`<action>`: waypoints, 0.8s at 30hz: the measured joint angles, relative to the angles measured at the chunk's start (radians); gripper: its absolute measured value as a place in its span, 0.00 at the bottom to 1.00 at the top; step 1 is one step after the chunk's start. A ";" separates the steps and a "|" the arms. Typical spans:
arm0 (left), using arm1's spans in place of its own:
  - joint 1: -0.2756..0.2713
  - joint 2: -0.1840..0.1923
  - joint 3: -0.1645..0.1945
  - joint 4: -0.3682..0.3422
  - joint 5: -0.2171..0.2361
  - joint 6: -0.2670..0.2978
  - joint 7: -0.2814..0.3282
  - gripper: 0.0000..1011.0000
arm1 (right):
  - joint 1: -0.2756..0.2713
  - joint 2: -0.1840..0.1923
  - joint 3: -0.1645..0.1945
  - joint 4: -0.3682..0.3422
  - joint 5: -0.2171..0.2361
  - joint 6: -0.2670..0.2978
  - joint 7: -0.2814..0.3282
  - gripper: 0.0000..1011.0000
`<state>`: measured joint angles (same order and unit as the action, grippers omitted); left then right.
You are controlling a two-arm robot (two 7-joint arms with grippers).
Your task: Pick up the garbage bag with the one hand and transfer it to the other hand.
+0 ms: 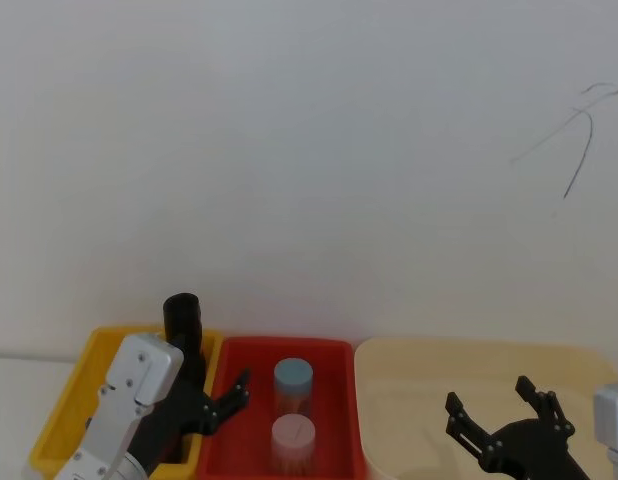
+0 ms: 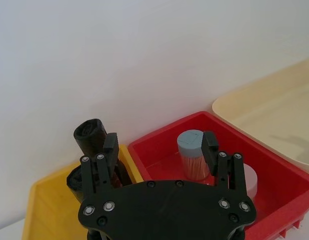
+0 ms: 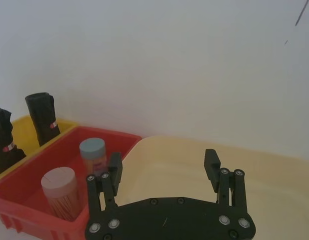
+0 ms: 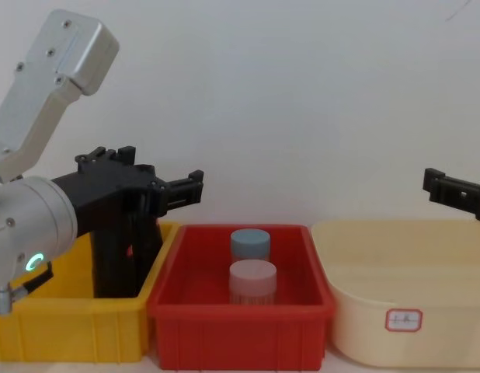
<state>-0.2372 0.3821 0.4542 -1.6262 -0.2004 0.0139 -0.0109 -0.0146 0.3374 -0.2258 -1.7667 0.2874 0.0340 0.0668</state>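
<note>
Two black crinkly rolls stand in the yellow bin (image 1: 64,400). The garbage bag (image 1: 183,322) is the taller, upright one (image 3: 42,118), with a red-and-white label; the second roll (image 3: 4,142) leans beside it. My left gripper (image 1: 217,395), on the arm with the green ring, hovers open over the wall between the yellow and red bins. In the left wrist view one of its fingers (image 2: 111,145) sits just beside the garbage bag (image 2: 90,137), which is outside the jaws. My right gripper (image 1: 489,395) hangs open over the beige tub (image 1: 409,360), holding nothing.
The red bin (image 1: 334,350) in the middle holds a blue-lidded jar (image 1: 293,380) and a pink-lidded jar (image 1: 292,440). The beige tub (image 4: 395,233) stands at the right. A white wall rises close behind all three containers.
</note>
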 joint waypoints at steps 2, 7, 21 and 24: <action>0.000 0.000 0.000 0.000 0.000 0.000 0.000 0.99 | 0.000 0.000 0.000 0.000 0.000 0.000 0.000 0.99; 0.000 0.000 0.000 0.000 0.000 0.000 0.000 0.99 | 0.000 0.000 0.000 0.000 0.000 0.000 0.000 0.99; 0.000 0.000 0.000 0.000 0.000 0.000 0.000 0.99 | 0.000 0.000 0.000 0.000 0.000 0.000 0.000 0.99; 0.000 0.000 0.000 0.000 0.000 0.000 0.000 0.99 | 0.000 0.000 0.000 0.000 0.000 0.000 0.000 0.99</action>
<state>-0.2371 0.3821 0.4543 -1.6262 -0.2004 0.0139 -0.0109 -0.0147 0.3375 -0.2258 -1.7667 0.2874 0.0340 0.0668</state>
